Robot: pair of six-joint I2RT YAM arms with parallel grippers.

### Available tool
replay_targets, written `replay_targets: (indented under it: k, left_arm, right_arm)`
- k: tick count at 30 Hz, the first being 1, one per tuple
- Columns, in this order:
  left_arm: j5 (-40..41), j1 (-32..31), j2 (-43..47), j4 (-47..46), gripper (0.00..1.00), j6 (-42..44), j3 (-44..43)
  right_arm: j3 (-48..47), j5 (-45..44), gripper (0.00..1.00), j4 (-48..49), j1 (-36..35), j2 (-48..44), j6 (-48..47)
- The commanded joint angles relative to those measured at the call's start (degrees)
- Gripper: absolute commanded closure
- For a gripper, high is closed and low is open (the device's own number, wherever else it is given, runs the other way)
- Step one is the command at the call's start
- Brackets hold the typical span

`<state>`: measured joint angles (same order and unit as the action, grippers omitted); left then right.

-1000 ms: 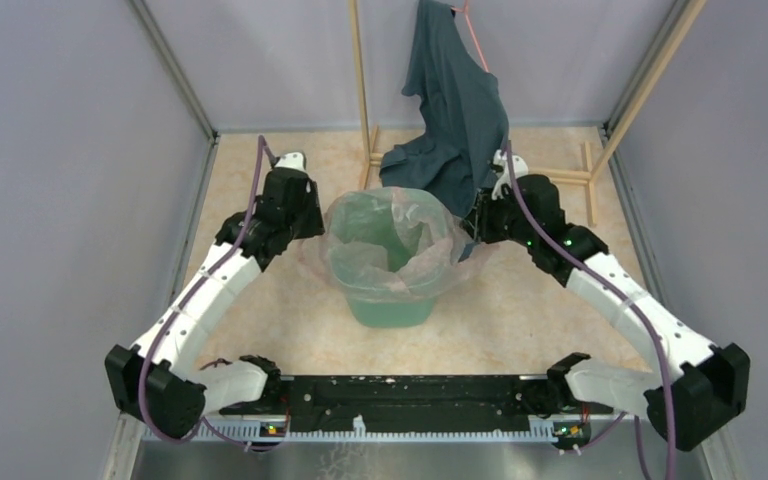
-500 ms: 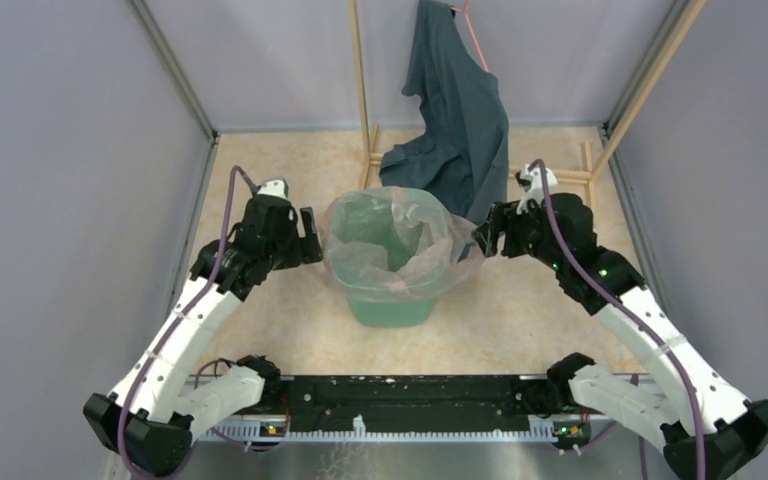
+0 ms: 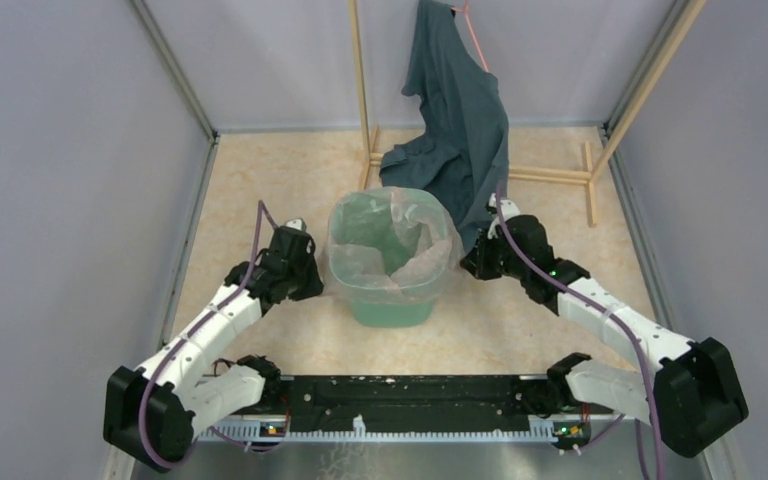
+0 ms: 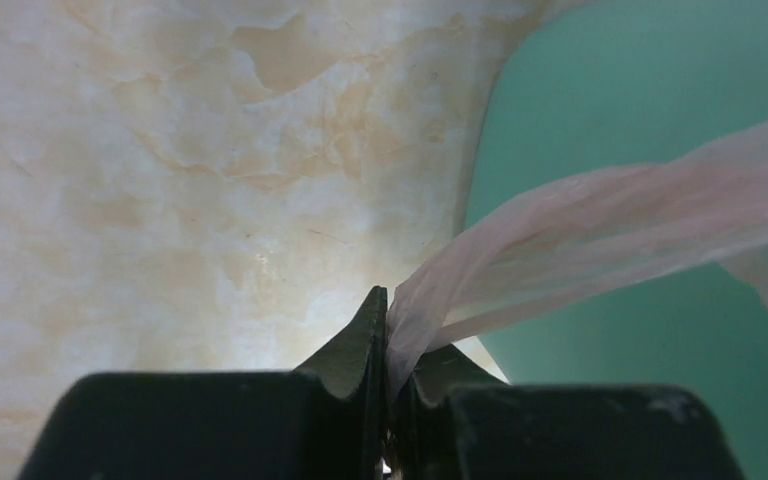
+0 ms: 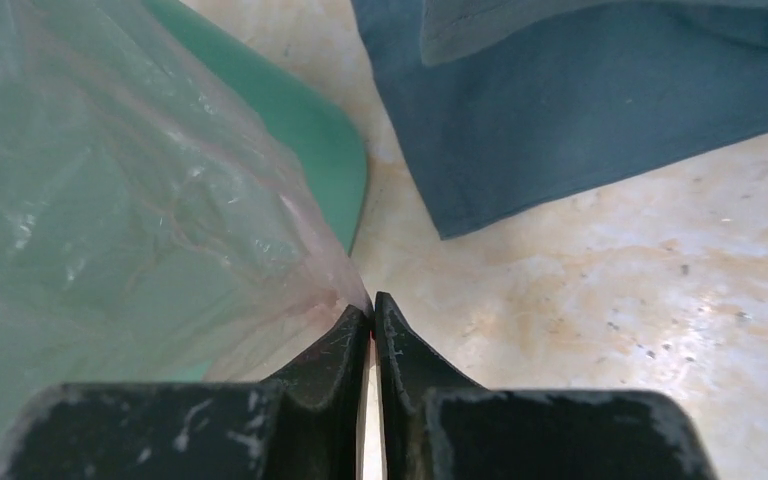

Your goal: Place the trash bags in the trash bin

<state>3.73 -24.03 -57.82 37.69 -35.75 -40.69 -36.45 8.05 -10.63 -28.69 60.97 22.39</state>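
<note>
The mint-green trash bin [image 3: 391, 310] stands mid-floor. The pale pink trash bag [image 3: 400, 275] lines it, its mouth folded out over the rim. My left gripper [image 3: 312, 285] is at the bin's left side, low beside the wall, shut on the bag's edge [image 4: 520, 250], which stretches taut across the green bin wall [image 4: 660, 90]. My right gripper [image 3: 468, 262] is at the bin's right side, shut on the bag's edge [image 5: 300, 270] beside the bin rim [image 5: 330, 140].
A dark teal-grey garment [image 3: 460, 110] hangs from a wooden rack [image 3: 358, 70] behind the bin, its hem close to my right gripper and showing in the right wrist view [image 5: 580, 110]. Grey walls enclose the marbled floor [image 3: 520, 310].
Both grippers have come down and forward beside the bin, drawing the bag's edge down over the rim on each side. The bin has not moved.
</note>
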Motion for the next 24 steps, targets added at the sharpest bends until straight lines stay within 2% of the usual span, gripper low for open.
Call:
replay_targets:
  k: [1, 7, 17, 24]
  left_arm:
    - [-3.23, 0.21, 0.58, -7.08, 0.92, -3.09, 3.76]
    - [-8.81, 0.26, 0.28, -11.22, 0.98, -6.36, 8.98]
    - [-8.24, 0.21, 1.17, -12.96, 0.99, -8.53, 15.27]
    - [-7.19, 0.21, 1.66, -12.77, 0.99, -8.81, 15.75]
  right_arm:
    - [3.32, 4.17, 0.96, 12.50, 0.45, 2.04, 4.56]
    - [4.51, 3.57, 0.96, 13.79, 0.43, 4.99, 3.72]
    - [9.13, 5.77, 0.95, 20.71, 0.39, 10.99, 5.38]
    - [9.27, 6.47, 0.93, 20.64, 0.42, 13.28, 4.47]
